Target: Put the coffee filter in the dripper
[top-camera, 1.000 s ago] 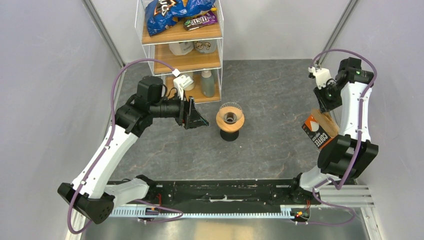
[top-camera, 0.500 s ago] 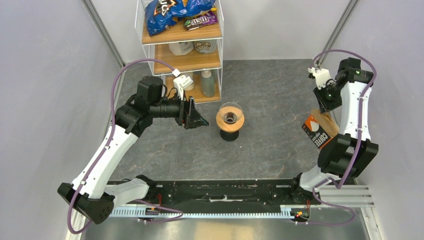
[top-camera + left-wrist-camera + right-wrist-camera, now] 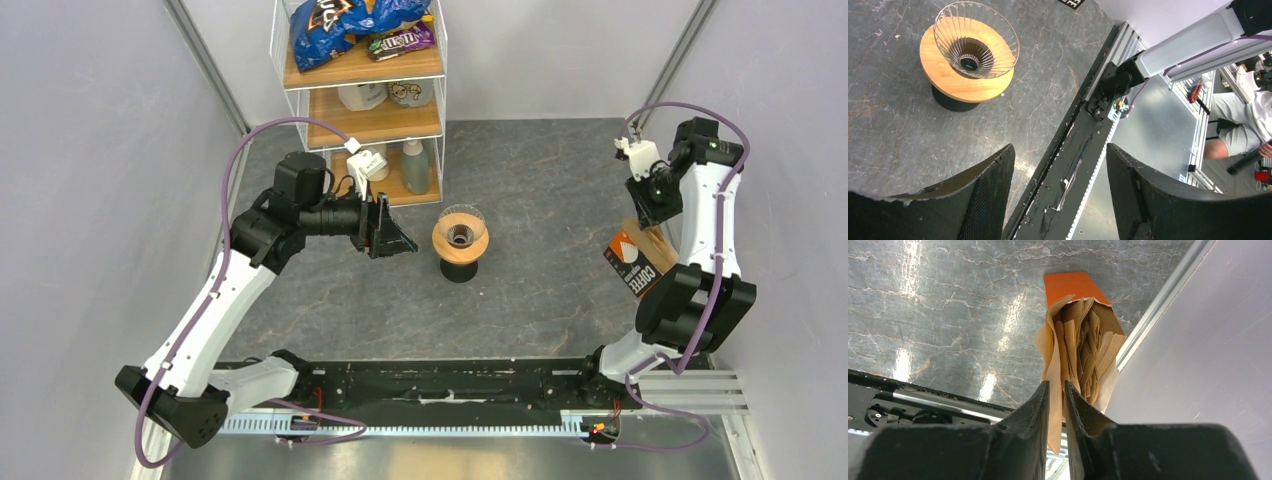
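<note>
The dripper (image 3: 460, 236), a clear glass cone on a light-wood ring and black base, stands mid-table with nothing in it; it also shows in the left wrist view (image 3: 973, 50). My left gripper (image 3: 396, 238) hovers just left of it, open and holding nothing (image 3: 1060, 150). At the right, my right gripper (image 3: 650, 213) is shut on the edge of one tan coffee filter (image 3: 1053, 355) that sticks up from the open black-and-orange coffee packet (image 3: 640, 268). More folded filters (image 3: 1088, 340) sit inside the packet (image 3: 1070, 285).
A white wire rack (image 3: 360, 95) with wooden shelves of snack bags and bottles stands at the back left, close to my left arm. The packet leans near the right wall (image 3: 1208, 340). A black rail (image 3: 440, 385) runs along the near edge.
My right wrist has barely moved, still pinching the filter. The left arm and dripper have not moved.
</note>
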You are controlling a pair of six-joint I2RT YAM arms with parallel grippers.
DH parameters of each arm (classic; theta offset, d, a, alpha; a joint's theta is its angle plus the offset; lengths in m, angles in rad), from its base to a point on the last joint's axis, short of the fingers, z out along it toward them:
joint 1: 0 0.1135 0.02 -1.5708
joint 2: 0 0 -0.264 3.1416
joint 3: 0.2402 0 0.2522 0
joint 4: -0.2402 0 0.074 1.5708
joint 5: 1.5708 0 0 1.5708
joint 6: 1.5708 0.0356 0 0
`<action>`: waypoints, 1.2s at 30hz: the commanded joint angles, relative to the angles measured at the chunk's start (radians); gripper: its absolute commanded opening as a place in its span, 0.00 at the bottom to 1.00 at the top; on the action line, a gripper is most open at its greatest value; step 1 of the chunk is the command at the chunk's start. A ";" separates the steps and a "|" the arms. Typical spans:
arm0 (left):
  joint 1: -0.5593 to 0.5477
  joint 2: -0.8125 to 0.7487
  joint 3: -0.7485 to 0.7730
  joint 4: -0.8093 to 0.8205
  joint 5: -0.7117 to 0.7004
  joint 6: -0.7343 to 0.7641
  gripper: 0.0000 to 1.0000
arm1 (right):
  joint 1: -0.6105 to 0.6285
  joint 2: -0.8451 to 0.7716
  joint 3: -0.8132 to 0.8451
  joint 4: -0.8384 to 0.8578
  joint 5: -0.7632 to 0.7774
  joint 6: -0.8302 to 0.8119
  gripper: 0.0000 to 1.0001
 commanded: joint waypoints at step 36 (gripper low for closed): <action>0.001 -0.006 0.012 -0.003 0.040 -0.028 0.73 | -0.006 0.016 0.022 -0.024 0.012 -0.014 0.28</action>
